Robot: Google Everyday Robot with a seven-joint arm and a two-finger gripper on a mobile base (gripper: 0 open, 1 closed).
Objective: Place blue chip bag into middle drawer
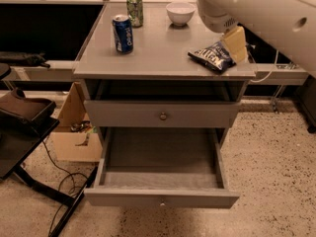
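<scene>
My claw [235, 42] hangs over the right end of the table [163, 58]. I cannot tell whether it is open or closed. The bag [212, 57] lies flat just left of it in view, seemingly touching. The drawer [197, 197] stands pulled open well below the claw. The can [122, 33] stands far to its left.

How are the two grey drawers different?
The lower drawer is pulled out, showing its grey floor; the upper drawer is partly open, showing a dark gap above its front. The lower drawer sticks out toward the camera; the upper drawer sticks out only a little. Both are grey with one round knob. The gripper is beside the blue chip bag on the cabinet top.
</scene>
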